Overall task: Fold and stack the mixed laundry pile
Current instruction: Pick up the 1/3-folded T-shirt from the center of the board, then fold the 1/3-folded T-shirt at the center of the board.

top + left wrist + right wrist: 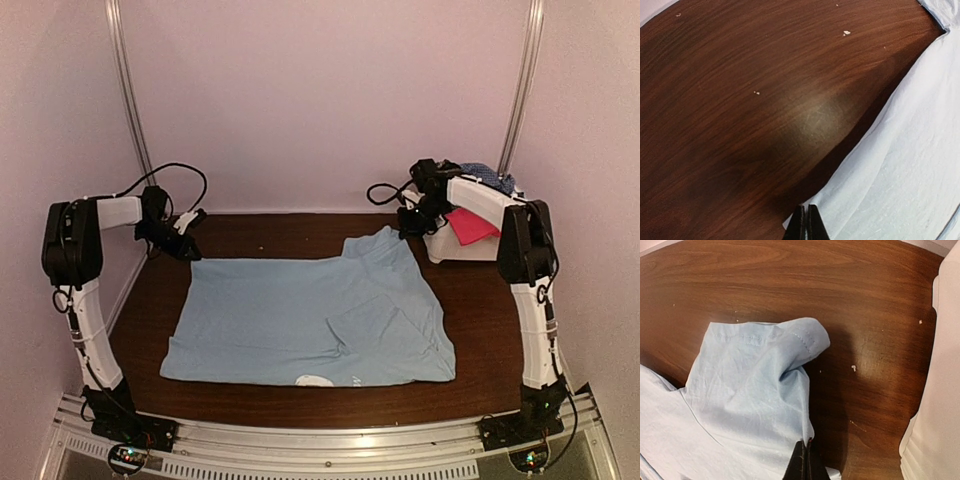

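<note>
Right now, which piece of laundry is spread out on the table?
The light blue T-shirt, spread across the table. The hot pink piece and the blue patterned piece are bunched in the white basket at far right.

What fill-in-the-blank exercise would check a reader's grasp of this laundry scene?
1. The T-shirt spread on the table is light ___.
2. The pink piece lies in the white ___ at the far right.
3. The left claw and the right claw, each at the T-shirt's edge, are both ___.
Missing words: blue; basket; shut.
</note>
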